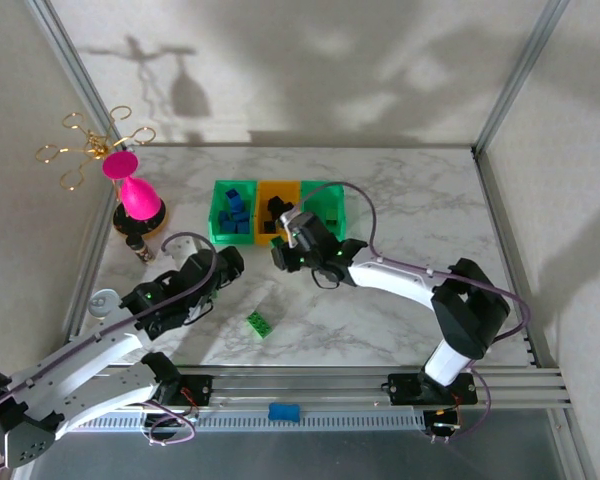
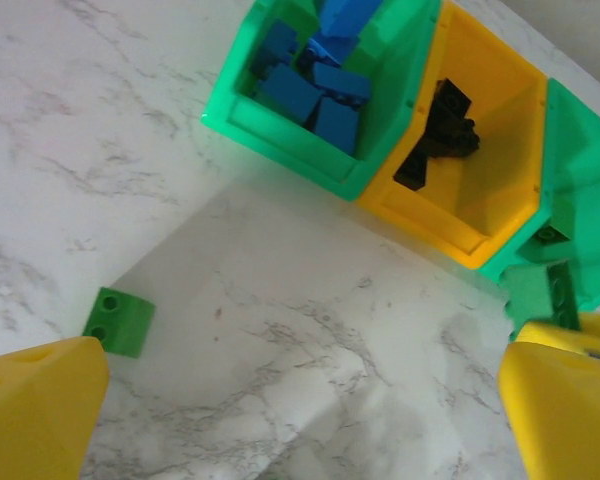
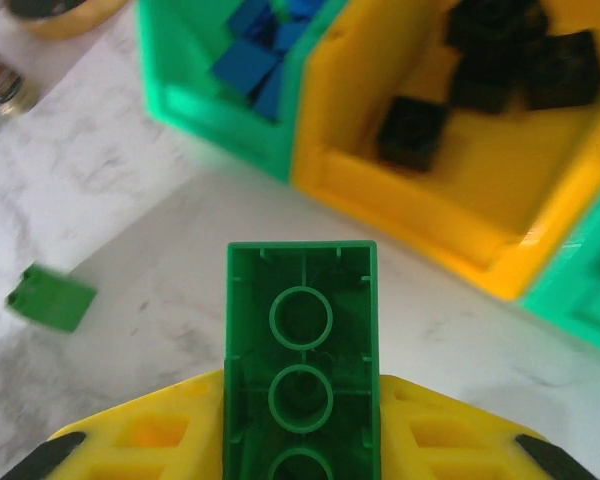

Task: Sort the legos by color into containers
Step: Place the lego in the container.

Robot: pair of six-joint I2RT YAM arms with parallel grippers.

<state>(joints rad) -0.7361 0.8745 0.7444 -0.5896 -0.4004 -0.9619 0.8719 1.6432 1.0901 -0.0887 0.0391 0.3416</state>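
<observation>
Three joined containers stand at the table's back: a green bin (image 1: pixel 230 215) holding blue legos (image 2: pixel 315 75), an orange bin (image 1: pixel 276 200) holding black legos (image 3: pixel 505 60), and a second green bin (image 1: pixel 326 203). My right gripper (image 3: pixel 300 425) is shut on a green lego (image 3: pixel 300 340), its hollow underside facing the camera, just in front of the orange bin (image 3: pixel 430 215). From above, the right gripper (image 1: pixel 283 252) hangs in front of the bins. Another green lego (image 1: pixel 259 324) lies on the marble. My left gripper (image 2: pixel 300 420) is open above bare marble, that lego (image 2: pixel 118 321) near its left finger.
A pink goblet (image 1: pixel 132 195) on a round base, a gold wire stand (image 1: pixel 90 145) and a small bottle (image 1: pixel 140 247) sit at the back left. A white round object (image 1: pixel 103 302) lies at the left edge. Metal frame posts border the table.
</observation>
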